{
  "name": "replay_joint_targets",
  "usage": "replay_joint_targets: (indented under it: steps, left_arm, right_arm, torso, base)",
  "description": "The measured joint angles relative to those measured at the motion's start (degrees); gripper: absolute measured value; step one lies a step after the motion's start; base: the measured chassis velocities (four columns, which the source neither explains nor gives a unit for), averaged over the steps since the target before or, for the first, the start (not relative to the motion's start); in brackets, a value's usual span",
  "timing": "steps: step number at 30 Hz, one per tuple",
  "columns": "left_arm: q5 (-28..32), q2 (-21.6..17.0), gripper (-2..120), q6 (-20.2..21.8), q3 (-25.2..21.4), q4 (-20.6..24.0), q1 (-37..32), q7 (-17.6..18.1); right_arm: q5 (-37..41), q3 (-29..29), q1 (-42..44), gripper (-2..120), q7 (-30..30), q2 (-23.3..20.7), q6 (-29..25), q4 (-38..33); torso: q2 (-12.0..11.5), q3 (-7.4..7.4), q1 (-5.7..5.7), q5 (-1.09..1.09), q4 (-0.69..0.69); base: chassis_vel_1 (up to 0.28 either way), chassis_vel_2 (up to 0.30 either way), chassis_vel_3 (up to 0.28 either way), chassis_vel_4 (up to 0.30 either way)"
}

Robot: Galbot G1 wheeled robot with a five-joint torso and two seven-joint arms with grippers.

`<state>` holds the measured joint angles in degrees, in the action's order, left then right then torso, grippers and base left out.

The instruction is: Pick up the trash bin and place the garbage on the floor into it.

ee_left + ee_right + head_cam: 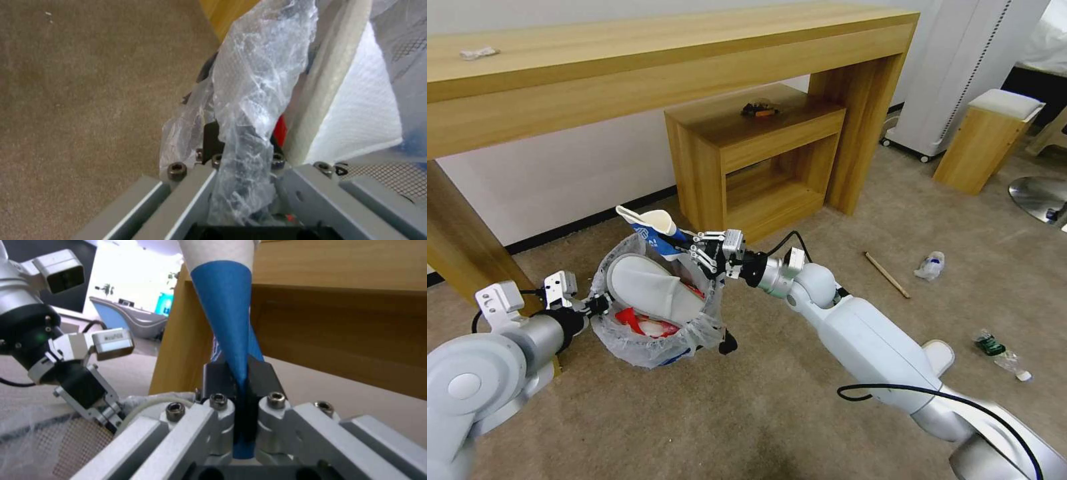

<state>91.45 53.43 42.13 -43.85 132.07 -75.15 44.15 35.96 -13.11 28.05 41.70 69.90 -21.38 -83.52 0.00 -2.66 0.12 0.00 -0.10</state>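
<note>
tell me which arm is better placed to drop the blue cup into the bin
Right. The right gripper is clamped on the blue cup, just above the trash bin. The left gripper is gripping the bin's rim.

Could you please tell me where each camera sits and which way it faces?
Head view: high on the robot, facing down at the trash bin, both arms showing.
Left wrist view: on the left gripper, facing the bin's bag.
Right wrist view: on the right gripper, facing the blue paper cup.
All share the bin.
</note>
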Motion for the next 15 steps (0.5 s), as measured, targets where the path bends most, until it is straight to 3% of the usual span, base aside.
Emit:
replay_joint_targets:
  steps: [2,4,12,15]
  left_arm:
    - [0.0,0.0,0,0.0,0.0,0.0,0.0,0.0]
    - [0.0,0.0,0,0.0,0.0,0.2,0.0,0.0]
    - [0.4,-0.2,0,0.0,-0.2,0.5,-0.2,0.0]
    - [-0.1,-0.3,0,0.0,-0.3,0.7,-0.3,0.1]
  right_arm:
    - [0.0,0.0,0.0,3,0.0,-0.1,0.0,0.0]
    - [0.0,0.3,0.1,15,0.0,-0.4,-0.1,0.0]
    - [0.0,0.6,0.1,38,-0.1,-1.0,-0.2,0.0]
    - [0.1,0.8,0.0,54,-0.1,-1.2,-0.2,-0.3]
  torso:
    - [0.0,0.00,0.00,0.00,0.00]
    - [0.0,0.00,0.00,0.00,0.00]
    - [0.0,0.00,0.00,0.00,0.00]
    - [0.0,0.00,0.00,0.00,0.00]
  base:
    - [0.000,0.000,0.000,0.000]
    - [0.000,0.000,0.000,0.000]
    - [0.000,0.000,0.000,0.000]
    - [0.000,0.000,0.000,0.000]
